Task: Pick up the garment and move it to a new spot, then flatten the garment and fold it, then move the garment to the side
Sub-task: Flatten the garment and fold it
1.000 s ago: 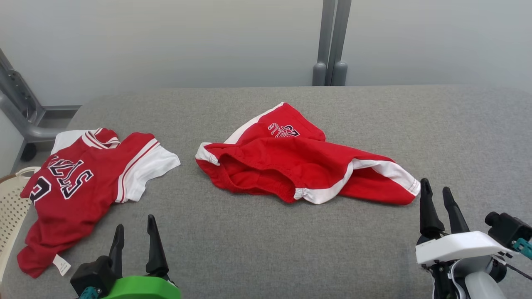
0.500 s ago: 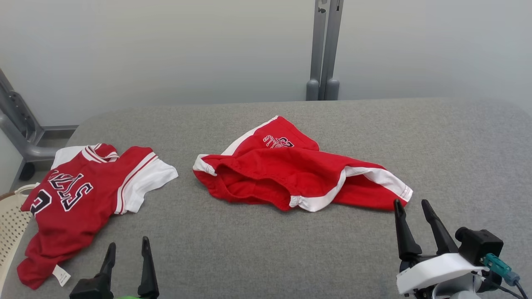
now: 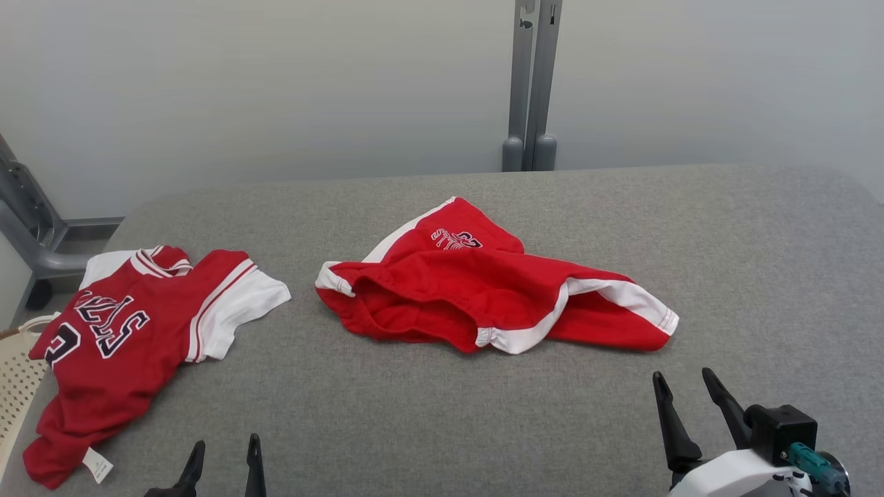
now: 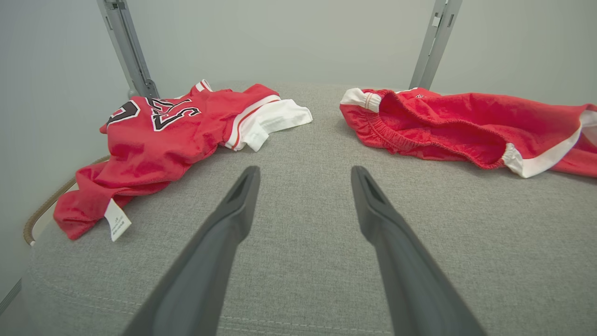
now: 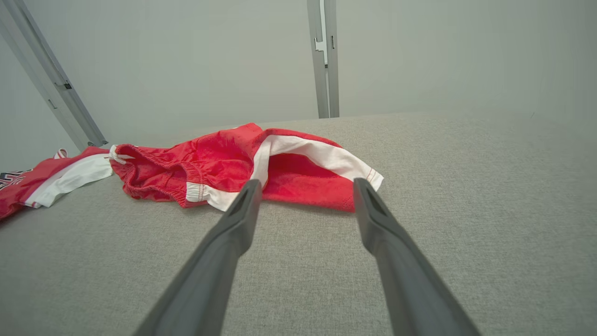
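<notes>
A crumpled garment, red shorts with white side stripes (image 3: 483, 297), lies in the middle of the grey padded table (image 3: 760, 241). It also appears in the left wrist view (image 4: 457, 126) and the right wrist view (image 5: 219, 163). A second garment, a red and white jersey (image 3: 117, 338), lies flat at the table's left edge. My left gripper (image 3: 227, 443) is open and empty near the front edge, between the two garments. My right gripper (image 3: 682, 376) is open and empty just in front of the shorts' right leg, not touching it (image 5: 306, 183).
A cream perforated basket (image 3: 14, 386) stands off the table's left edge below the jersey. A grey upright post (image 3: 528, 83) rises behind the table, and a grey metal frame (image 3: 27, 214) stands at the far left. Bare table stretches to the right of the shorts.
The head view has shifted, so the table sits lower in it. Both grippers have sunk toward the bottom edge and stayed open. The garments have not moved on the table.
</notes>
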